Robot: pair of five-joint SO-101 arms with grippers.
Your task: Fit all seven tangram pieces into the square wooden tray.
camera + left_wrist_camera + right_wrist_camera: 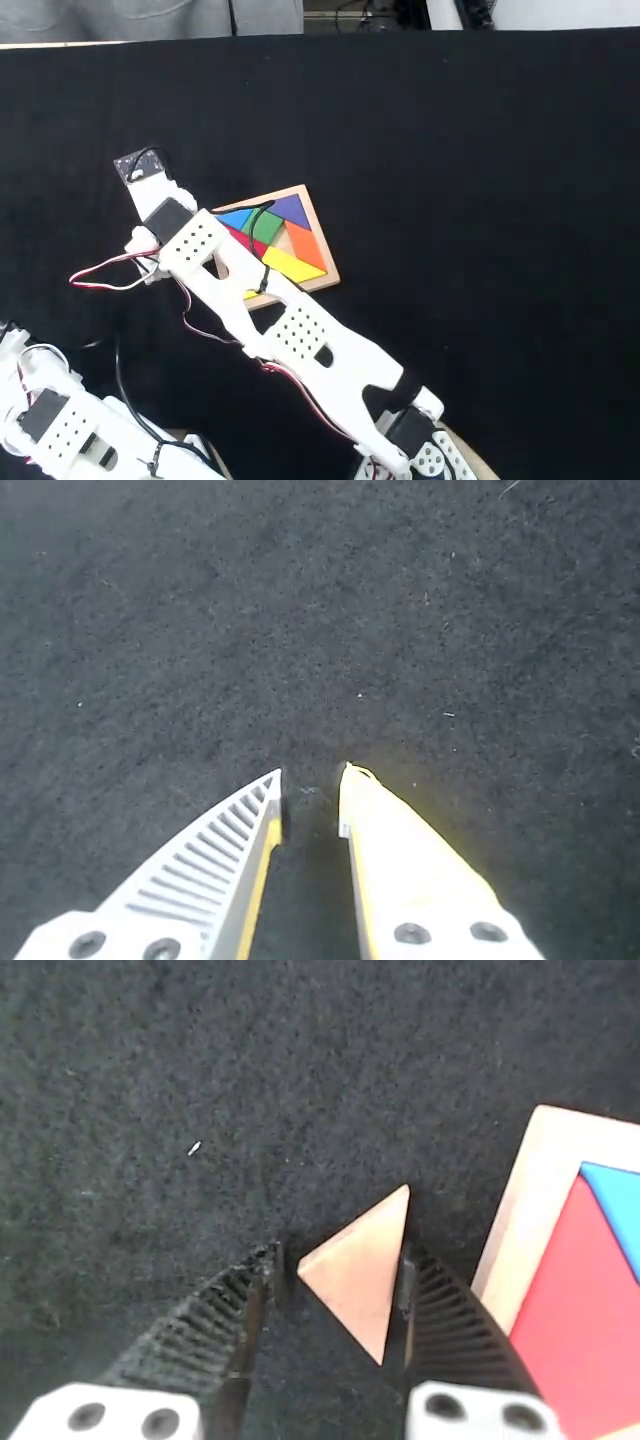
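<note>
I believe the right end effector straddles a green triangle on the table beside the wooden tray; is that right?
Not quite: the triangle that the right end effector straddles is pale orange, not green, as the right wrist view shows; the rest holds.

pale wood on tray (pixel 520 1220); blue, purple, green, red, orange, yellow on pieces (pixel 290 262). peach on triangle (pixel 360 1270). plain black on cloth (pixel 480 180).
</note>
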